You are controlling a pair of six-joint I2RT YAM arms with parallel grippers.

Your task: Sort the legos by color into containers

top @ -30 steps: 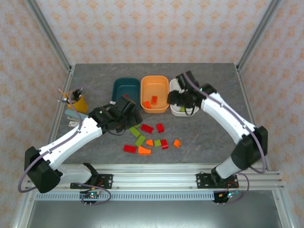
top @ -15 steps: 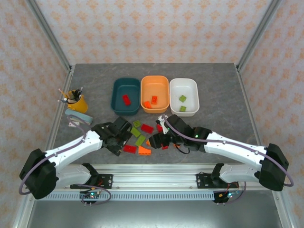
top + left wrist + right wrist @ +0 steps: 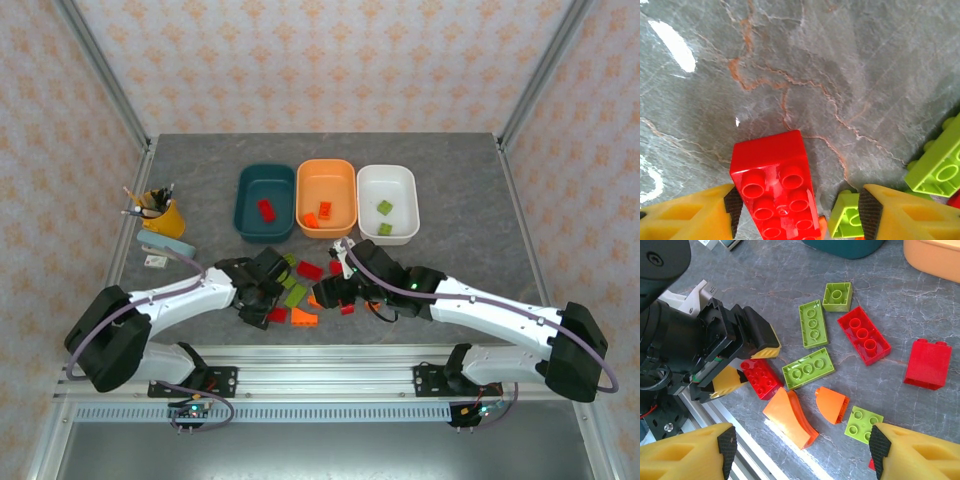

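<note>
Toward the far edge of the bench the three containers sit in a row. The teal tub (image 3: 255, 185) holds one red brick (image 3: 267, 209), the orange tub (image 3: 335, 185) has a couple of orange pieces (image 3: 318, 214), and the white tub (image 3: 390, 185) has two green bricks (image 3: 385, 208). By my reckoning the sort is barely under way. About ten loose legos (image 3: 808, 368) in all three colours are scattered near the front edge of the bench, midway between the arms.

My left gripper (image 3: 797, 207) is down on the surface, straddling a red lego (image 3: 777, 195). One pad (image 3: 733, 210) is against its side. The other stands off, with a small green piece (image 3: 847, 220) sitting beyond the fingers. I'd call that closing, with no grip made yet. Only the red one should get pinched if I close as things lie.

My right gripper (image 3: 801, 442) hangs spread wide above the pile with nothing in it. An orange wedge (image 3: 790, 417) and a curved orange piece (image 3: 832, 404) lie just below it.

What's left is nearly everything: the reds to the teal tub, the oranges to the orange tub, the greens to the white tub.
</note>
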